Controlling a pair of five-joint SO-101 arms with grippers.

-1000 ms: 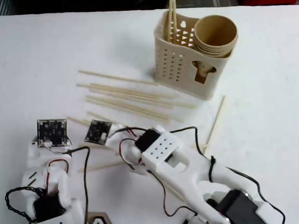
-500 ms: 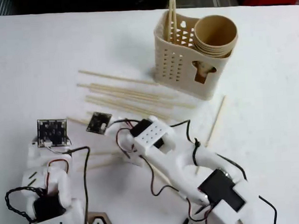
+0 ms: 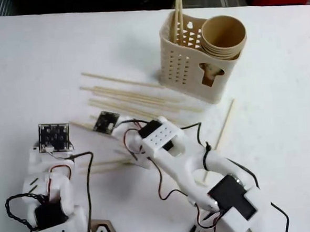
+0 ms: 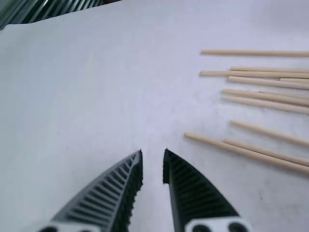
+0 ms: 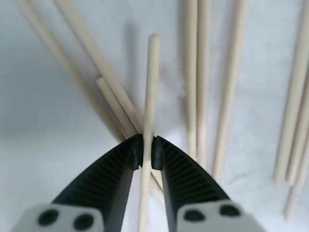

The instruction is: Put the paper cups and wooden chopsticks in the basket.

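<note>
Shifting the right arm's wrist up the table toward the loose chopsticks (image 3: 133,99) over the last second, with the rest of the arm swinging round behind it; now pinching a single chopstick (image 5: 150,87) between the tips of the right gripper (image 5: 147,145), crossing above others lying on the table (image 4: 72,72); judging this as a pickup under way, with the carry to the basket (image 3: 186,67) not yet done.

Keeping the left gripper (image 4: 152,159) where it was, slightly parted, holding nothing, near the pile's ends; finding the paper cups (image 3: 224,35) already stacked in the basket beside the upright sticks (image 3: 179,17); leaving a stray chopstick (image 3: 224,125) lying near the basket.

Struggling to tell whether the pinched stick is clearing those below or touching them; hiding the right claw beneath its own wrist in the high view; losing the stick's near end behind the jaws.
</note>
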